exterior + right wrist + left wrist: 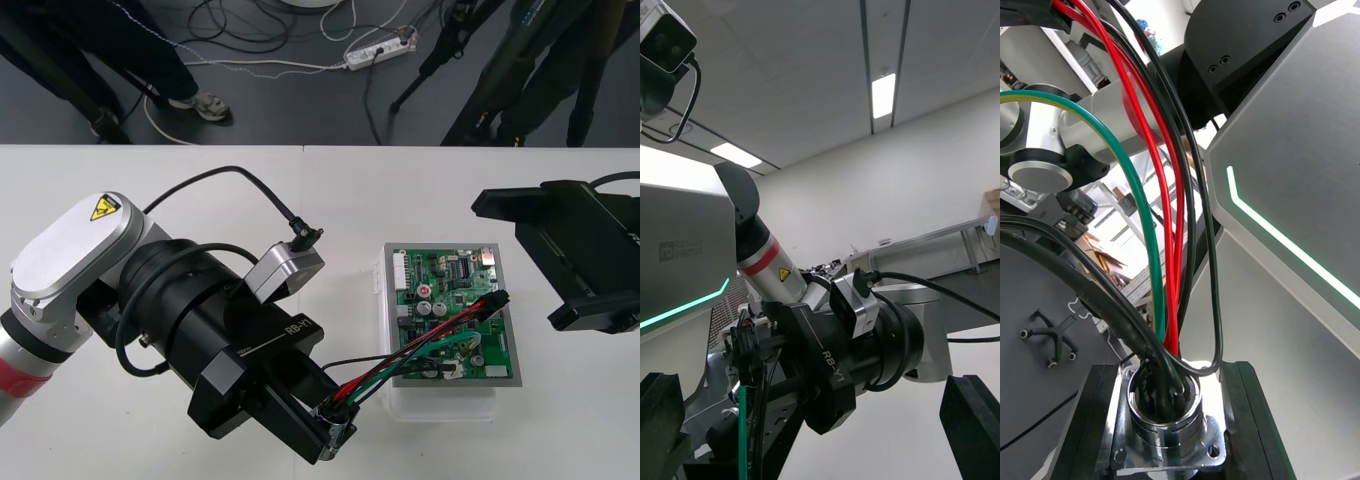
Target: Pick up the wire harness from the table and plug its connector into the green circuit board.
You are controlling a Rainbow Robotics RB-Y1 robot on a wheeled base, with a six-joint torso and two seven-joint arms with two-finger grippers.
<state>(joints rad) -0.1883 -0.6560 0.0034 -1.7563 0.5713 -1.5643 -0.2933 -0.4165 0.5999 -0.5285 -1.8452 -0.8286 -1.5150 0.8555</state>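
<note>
My left gripper (335,428) is held up in front of the green circuit board (440,300), shut on the harness's round metal socket (1166,409). That socket sits between its two black fingers (1251,427). Red, black and green wires (420,352) stretch from the socket up across the board. Their small black plug (497,300) juts out in the air high above the board's right edge; it is not seated. My right gripper (535,262) is moving at the right of the board, open, its fingers (970,420) far apart and empty.
The board stands on a white base (440,405) right of the table's middle. The bulky left arm (170,310) and its wrist camera (285,270) cover the table's left front. Bare table lies behind the board and along the far edge.
</note>
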